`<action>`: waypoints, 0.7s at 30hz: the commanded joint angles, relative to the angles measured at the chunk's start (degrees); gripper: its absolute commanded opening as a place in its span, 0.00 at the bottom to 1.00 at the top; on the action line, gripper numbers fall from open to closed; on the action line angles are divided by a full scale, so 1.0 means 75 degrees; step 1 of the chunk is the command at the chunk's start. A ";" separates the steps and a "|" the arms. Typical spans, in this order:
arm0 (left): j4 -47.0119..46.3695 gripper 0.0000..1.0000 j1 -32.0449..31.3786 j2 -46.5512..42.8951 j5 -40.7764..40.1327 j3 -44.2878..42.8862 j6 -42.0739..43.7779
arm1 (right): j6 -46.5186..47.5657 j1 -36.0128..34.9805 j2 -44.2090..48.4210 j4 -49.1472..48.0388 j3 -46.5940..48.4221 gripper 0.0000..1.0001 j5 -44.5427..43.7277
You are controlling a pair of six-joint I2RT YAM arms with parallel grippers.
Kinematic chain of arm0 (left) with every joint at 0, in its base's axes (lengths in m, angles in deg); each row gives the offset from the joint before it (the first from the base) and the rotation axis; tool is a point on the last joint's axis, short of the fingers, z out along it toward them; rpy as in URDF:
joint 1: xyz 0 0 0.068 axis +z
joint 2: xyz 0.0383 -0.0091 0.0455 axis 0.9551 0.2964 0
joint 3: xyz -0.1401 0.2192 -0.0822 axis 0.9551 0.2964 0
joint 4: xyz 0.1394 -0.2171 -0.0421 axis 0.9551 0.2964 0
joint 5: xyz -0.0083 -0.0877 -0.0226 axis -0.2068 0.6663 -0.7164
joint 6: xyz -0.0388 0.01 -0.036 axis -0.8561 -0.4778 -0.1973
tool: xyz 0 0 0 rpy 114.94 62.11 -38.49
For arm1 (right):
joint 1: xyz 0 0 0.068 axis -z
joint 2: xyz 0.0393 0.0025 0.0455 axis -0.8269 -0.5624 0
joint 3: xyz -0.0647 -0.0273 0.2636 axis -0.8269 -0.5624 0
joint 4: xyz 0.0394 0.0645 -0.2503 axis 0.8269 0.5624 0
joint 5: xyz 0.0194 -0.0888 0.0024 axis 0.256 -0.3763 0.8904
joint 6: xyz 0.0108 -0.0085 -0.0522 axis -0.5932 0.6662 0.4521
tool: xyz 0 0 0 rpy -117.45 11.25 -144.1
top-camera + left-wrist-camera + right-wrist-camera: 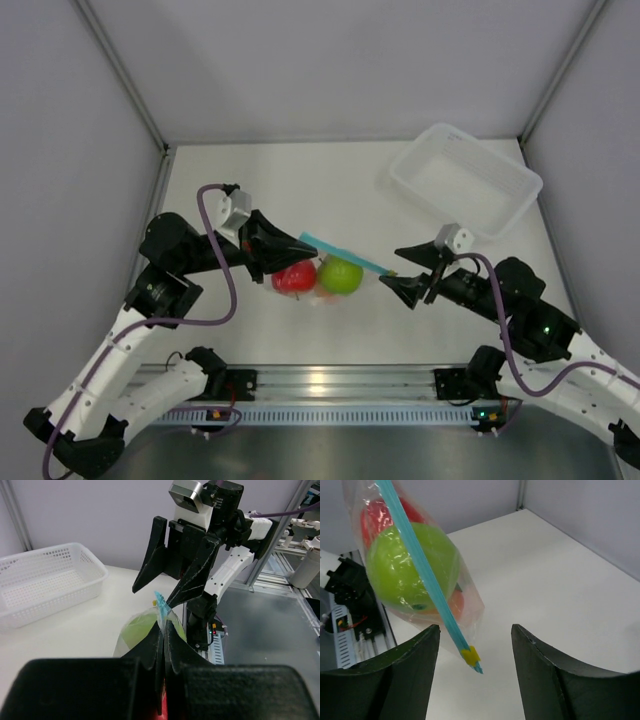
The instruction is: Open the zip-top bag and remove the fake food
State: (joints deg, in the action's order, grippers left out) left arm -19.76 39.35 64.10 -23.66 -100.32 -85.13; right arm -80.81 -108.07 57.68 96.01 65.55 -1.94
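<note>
Clear crinkly plastic makes up the small zip-top bag (335, 268) (145, 630) (472, 607), which hangs in the air between the two arms, well apart from the translucent white rectangular bin (521, 210) (55, 602) and nearer the arm bases than it. The bin sits at the far right corner of the white table (260, 190).

The bag's light blue-teal zip strip (345, 255) (161, 602) (420, 565) runs slantwise along the top edge, towards the side where the bin stands. Its small yellow slider tab (470, 656) sits at that end.

Three round plastic fruits lie inside:
- the red fruit (296, 277) (375, 515), farthest from the bin
- the lime-green fruit (341, 274) (137, 630) (407, 575), just beside it
- the orange-peach fruit (457, 602), mostly hidden behind the green one

The left gripper (285, 250) (164, 635) has its jaws pinched tight on the bag's top edge at the end away from the bin (its wrist view shows the plastic squeezed between the black fingers). The right gripper (392, 268) (475, 645) is spread wide at the bag's bin-side end. The slider tab hangs between its fingers and touches neither.
</note>
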 commanded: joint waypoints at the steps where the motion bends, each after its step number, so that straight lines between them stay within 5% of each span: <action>1: -0.0581 0.00 -0.0010 -0.0045 0.0283 -0.0315 -0.0034 | 0.0276 0.0082 -0.0507 0.0020 0.0733 0.60 0.1444; 4: -0.0663 0.00 -0.0022 -0.0010 0.0248 -0.0386 -0.0080 | 0.0499 0.0082 -0.1011 0.0326 0.1015 0.45 0.1938; 8: -0.0663 0.00 -0.0010 0.0095 0.0259 -0.0468 -0.0104 | 0.0628 0.0070 -0.1328 0.0268 0.1097 0.41 0.2452; 12: -0.0663 0.00 -0.0010 0.0142 0.0225 -0.0456 -0.0092 | 0.0792 0.0070 -0.1621 0.0268 0.1296 0.17 0.2981; 15: -0.0663 0.00 -0.0010 0.0049 0.0002 -0.0386 -0.0022 | 0.0921 0.0070 -0.1738 0.0268 0.1343 0.17 0.3134; 18: -0.0663 0.00 -0.0022 -0.0022 -0.0162 -0.0362 0.0036 | 0.0933 0.0082 -0.1762 0.0268 0.1355 0.00 0.3110; 21: -0.0663 0.00 -0.0010 -0.0033 -0.0408 -0.0281 0.0165 | 0.0910 0.0070 -0.1739 0.0268 0.1355 0.00 0.2877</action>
State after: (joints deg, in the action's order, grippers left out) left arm -20.49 39.35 64.75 -24.52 -101.53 -85.22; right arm -74.93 -108.03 44.45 98.81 72.75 19.00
